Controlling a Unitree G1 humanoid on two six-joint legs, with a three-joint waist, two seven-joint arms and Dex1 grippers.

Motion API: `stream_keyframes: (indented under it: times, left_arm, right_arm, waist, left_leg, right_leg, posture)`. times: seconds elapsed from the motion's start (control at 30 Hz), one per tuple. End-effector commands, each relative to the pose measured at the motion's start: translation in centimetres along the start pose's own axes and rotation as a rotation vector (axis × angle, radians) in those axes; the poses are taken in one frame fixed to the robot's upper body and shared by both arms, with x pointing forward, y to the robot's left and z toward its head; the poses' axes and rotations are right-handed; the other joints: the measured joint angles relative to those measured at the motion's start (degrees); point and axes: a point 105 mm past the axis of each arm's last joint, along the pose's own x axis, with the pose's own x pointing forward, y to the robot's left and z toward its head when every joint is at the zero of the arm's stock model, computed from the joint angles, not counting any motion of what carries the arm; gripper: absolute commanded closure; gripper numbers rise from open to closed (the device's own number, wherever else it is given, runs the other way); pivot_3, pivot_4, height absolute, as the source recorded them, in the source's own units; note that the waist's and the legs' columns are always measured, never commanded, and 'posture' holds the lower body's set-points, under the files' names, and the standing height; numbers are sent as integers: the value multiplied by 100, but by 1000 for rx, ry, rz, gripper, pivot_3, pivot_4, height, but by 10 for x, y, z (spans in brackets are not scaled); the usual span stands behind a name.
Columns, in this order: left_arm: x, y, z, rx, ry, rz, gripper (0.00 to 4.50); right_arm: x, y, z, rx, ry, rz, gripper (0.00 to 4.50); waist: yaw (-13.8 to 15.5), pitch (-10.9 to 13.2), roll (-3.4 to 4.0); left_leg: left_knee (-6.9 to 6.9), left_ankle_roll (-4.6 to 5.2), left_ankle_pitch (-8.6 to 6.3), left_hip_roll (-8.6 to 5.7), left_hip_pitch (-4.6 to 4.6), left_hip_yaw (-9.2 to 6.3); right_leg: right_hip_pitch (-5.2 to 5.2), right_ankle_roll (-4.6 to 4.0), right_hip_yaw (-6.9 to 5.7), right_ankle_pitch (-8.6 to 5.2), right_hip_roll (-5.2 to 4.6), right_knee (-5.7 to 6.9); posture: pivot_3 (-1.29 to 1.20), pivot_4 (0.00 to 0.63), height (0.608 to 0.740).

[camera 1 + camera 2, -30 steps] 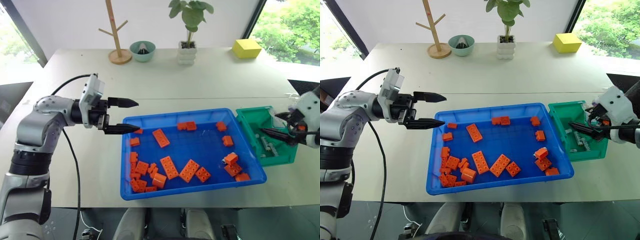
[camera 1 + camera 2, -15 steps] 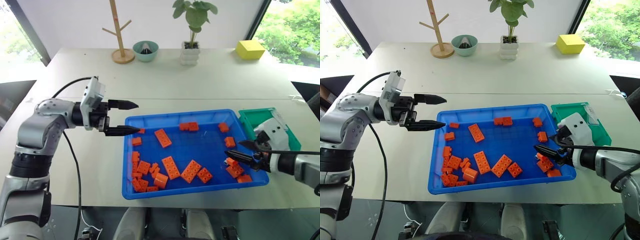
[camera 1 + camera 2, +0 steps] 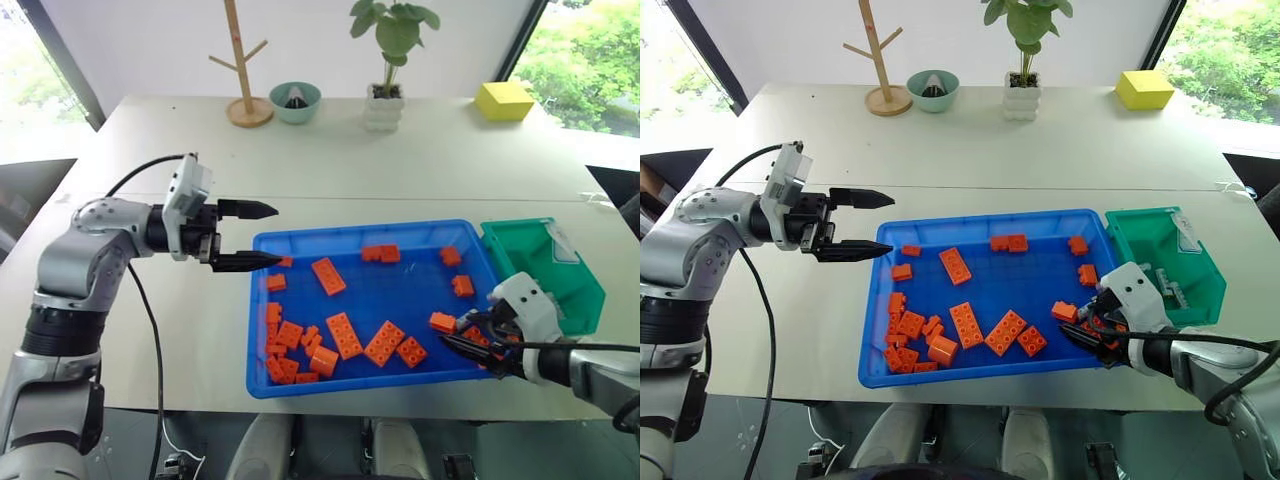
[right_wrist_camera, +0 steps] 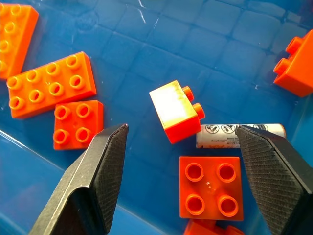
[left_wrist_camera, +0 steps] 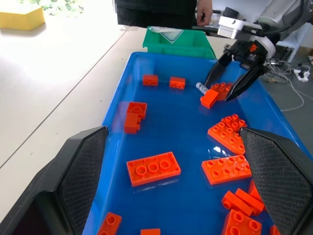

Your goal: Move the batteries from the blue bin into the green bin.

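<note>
On the pale table (image 3: 420, 160), the right gripper (image 4: 181, 142) hangs spread over a battery (image 4: 239, 135) lying sideways across the frame's right in the blue bin (image 3: 380, 375), left gripper (image 3: 262, 235) spread too.

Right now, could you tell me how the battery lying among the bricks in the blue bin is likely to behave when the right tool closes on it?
The battery is a smooth slim cylinder lying flat, so it may roll or slip when nudged. An orange brick seems to touch one end and might shift with it. It looks rigid. The right tool is open above it.
</note>
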Motion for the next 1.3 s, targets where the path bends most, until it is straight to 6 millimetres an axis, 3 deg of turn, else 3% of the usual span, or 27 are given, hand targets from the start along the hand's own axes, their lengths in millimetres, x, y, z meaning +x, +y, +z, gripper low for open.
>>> stream_keyframes:
  times: [0.03, 0.27, 0.5, 0.67, 0.97, 1.3]
  left_arm:
    - [0, 1, 12, 50, -15, 3, 0]
    - [-1, 1, 13, 55, -13, 4, 0]
    - [1, 6, 17, 76, -24, 9, 0]
    - [0, 5, 17, 79, -26, 18, 0]
    - [-6, 2, 16, 73, -25, 58, 0]
    - [-12, -2, 14, 63, -16, 84, 0]
  right_arm:
    - [0, -1, -2, -30, 4, -21, 904]
    - [-8, -13, 15, -247, 4, 1, 904]
    - [-10, -51, 67, -520, 7, 34, 904]
    - [3, -51, 86, -790, 49, 190, 904]
    - [15, -50, 80, -1239, 247, 515, 904]
    - [25, -43, 67, -1366, 264, 641, 904]
  waist:
    - [4, -6, -10]
    - [0, -7, -13]
    - [-74, -5, -12]
    - [-182, 0, -11]
    - [-294, 4, -7]
    - [-279, 5, -6]
  left_leg:
    - [0, 0, 0, 0, 0, 0]
    - [0, 0, 0, 0, 3, 0]
    - [0, 1, 0, 4, 5, 2]
    - [-5, 2, 0, 4, -1, 1]
    - [-5, 0, 0, 2, 0, 1]
    - [-4, -8, 3, 2, 1, 0]
  right_leg:
    - [0, 0, -1, 0, 0, 0]
    - [4, 0, -1, -1, 0, -1]
    - [4, 0, -2, -1, 1, -4]
    - [-2, 1, -6, -2, 0, -6]
    - [-5, 2, -5, -1, 0, -3]
    - [-7, 1, -1, -1, 0, 2]
  posture:
    - [0, 150, 702]
    - [0, 150, 702]
    - [0, 150, 702]
    - [0, 150, 702]
    - [0, 150, 702]
    - [0, 150, 702]
